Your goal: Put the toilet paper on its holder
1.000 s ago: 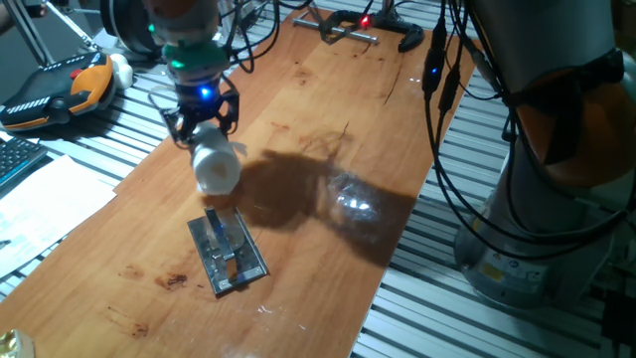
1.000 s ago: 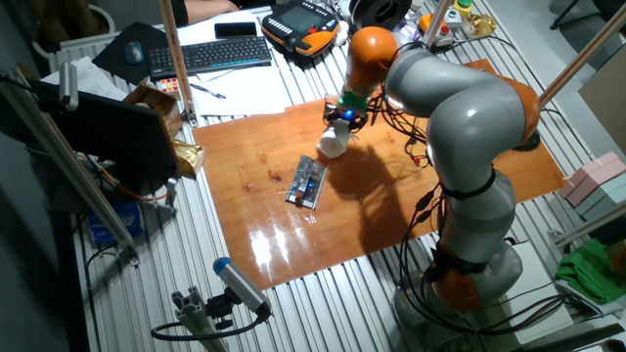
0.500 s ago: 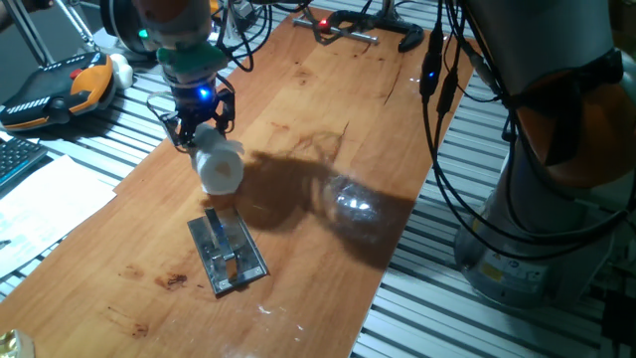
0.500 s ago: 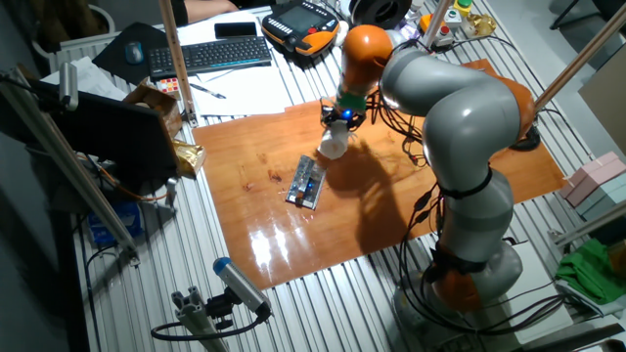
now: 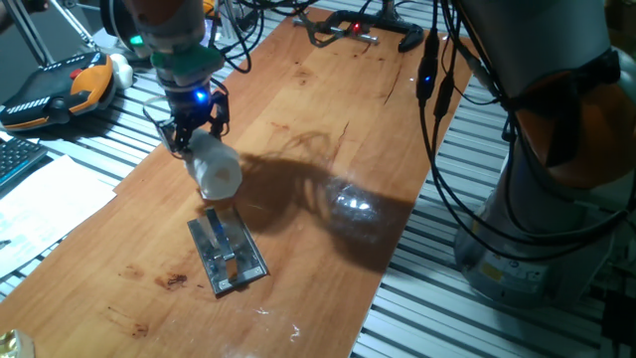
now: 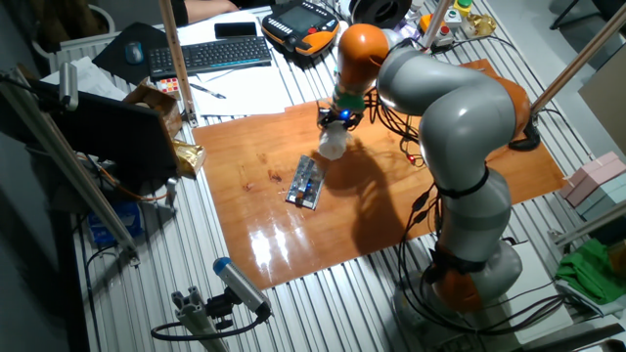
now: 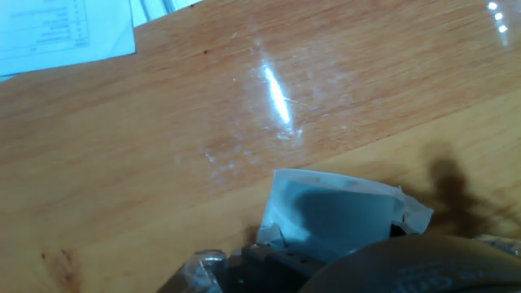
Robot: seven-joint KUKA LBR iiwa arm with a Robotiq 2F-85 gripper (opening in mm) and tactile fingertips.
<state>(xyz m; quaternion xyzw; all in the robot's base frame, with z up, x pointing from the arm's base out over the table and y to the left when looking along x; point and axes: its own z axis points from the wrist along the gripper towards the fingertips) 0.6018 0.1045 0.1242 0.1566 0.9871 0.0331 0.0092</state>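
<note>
The gripper (image 5: 193, 134) is grasping the toilet paper (image 5: 216, 171) and carrying it above the wooden table (image 5: 328, 89), near the metal holder (image 5: 228, 253), so threading it on is remaining.

A black keyboard (image 6: 209, 54) and an orange-black pendant (image 5: 60, 88) (possibly a teach controller) lie beside the wooden table (image 5: 328, 89).

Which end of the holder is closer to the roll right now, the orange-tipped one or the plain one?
The plain end. The toilet paper, held in the gripper, hangs just beyond the holder's far end; the orange tip sits toward the near end.
</note>
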